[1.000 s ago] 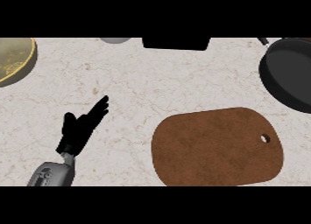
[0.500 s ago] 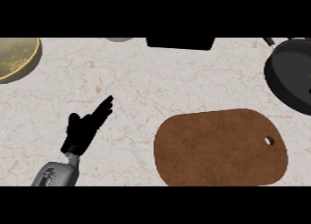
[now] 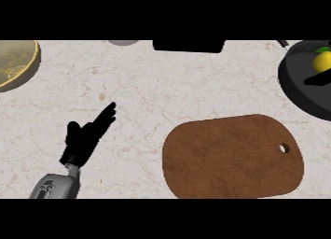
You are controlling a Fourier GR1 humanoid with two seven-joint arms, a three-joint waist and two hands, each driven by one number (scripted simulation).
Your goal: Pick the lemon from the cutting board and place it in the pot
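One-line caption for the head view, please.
Lemon in the dark pot, cutting board bare, left hand open.

Pale marbled counter (image 3: 161,88) with faint brown veining filled the view. A brown rounded cutting board (image 3: 230,156) lay flat on it at lower right, small hanging hole near its right edge, top bare. A dark pot (image 3: 309,93) sat on the counter at the right edge, partly cut off, just above and right of the board, apart from it. A brass-coloured bowl (image 3: 10,65) sat at the upper left corner, partly cropped. A black object (image 3: 188,45) sat at the top edge centre, a small grey round thing (image 3: 124,42) just left of it, both mostly cut off.
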